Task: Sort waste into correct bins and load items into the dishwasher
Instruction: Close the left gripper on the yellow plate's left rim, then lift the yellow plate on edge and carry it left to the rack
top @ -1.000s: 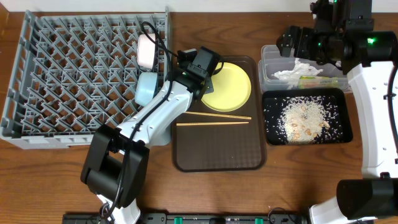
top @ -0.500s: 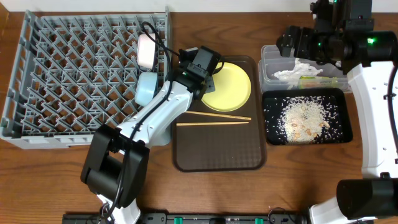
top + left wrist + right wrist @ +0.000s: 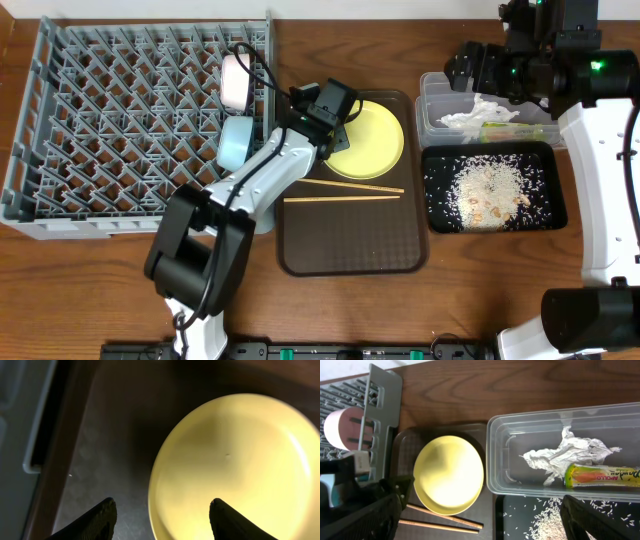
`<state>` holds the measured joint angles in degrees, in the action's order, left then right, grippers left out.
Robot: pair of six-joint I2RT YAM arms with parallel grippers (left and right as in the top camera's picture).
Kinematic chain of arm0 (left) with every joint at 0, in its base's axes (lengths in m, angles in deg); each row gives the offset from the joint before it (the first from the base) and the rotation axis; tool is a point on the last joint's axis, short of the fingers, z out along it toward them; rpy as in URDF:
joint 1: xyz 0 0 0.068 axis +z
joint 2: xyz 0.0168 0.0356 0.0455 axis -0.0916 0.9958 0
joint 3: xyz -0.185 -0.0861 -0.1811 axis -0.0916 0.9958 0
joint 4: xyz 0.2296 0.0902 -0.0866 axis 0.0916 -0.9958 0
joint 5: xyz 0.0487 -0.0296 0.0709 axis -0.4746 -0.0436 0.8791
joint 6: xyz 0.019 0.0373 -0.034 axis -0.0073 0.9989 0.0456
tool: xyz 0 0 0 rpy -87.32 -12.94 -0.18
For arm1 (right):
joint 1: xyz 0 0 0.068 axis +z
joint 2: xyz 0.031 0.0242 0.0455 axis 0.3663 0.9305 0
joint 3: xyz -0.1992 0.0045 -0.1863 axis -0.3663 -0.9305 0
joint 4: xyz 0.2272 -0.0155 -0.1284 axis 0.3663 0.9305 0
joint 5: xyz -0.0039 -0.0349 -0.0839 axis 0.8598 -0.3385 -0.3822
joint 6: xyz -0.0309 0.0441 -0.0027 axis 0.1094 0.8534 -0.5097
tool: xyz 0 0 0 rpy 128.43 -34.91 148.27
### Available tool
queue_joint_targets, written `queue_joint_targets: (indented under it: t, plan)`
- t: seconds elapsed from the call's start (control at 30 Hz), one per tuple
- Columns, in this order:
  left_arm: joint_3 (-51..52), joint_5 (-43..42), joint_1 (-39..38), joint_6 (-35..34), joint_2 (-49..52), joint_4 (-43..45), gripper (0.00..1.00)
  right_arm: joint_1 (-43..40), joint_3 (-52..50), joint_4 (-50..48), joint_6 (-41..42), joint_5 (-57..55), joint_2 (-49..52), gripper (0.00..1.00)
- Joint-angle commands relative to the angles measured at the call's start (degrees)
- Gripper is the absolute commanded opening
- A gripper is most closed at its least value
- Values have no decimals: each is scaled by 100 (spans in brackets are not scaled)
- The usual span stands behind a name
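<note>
Left gripper (image 3: 162, 519) spread, empty, tips straddling left rim of plate (image 3: 235, 460) on brown tray (image 3: 95, 445). Step, I reckon: grab plate for rack (image 3: 120, 120). Next: drop, pinch rim, lift clean. Wrist cam shows that straddle; overhead hides it under my arm, but shows chopsticks (image 3: 345, 192) just beside. Right gripper (image 3: 475, 70) wide, empty, over far tub (image 3: 430, 100).

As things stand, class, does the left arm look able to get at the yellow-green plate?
Probably yes: the left gripper hangs open just above the left rim of the plate, and nothing lies on it or between them.
</note>
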<state>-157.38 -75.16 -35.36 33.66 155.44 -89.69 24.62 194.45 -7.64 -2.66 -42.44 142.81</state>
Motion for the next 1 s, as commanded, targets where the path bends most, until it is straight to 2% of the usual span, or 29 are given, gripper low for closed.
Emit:
queue_joint_targets:
  t: [0.0, 0.4, 0.5, 0.57, 0.73, 0.93, 0.97]
  plan:
    - [9, 31, 9, -142, 160, -9, 61, 26, 2, 4, 39, -15, 37, 99]
    - [9, 9, 4, -723, 636, 291, 62, 26, 2, 4, 39, -15, 37, 99]
    - [9, 11, -24, -1073, 660, 291, 53, 26, 2, 4, 39, -15, 37, 99]
    - [9, 11, -63, -1106, 710, 326, 50, 26, 2, 4, 39, -15, 37, 99]
    - [9, 9, -149, -1110, 920, 424, 34, 26, 2, 4, 39, -15, 37, 99]
    - [9, 9, -160, -1152, 951, 446, 30, 26, 2, 4, 39, -15, 37, 99]
    - [9, 9, -160, -1150, 951, 444, 25, 26, 2, 4, 39, -15, 37, 99]
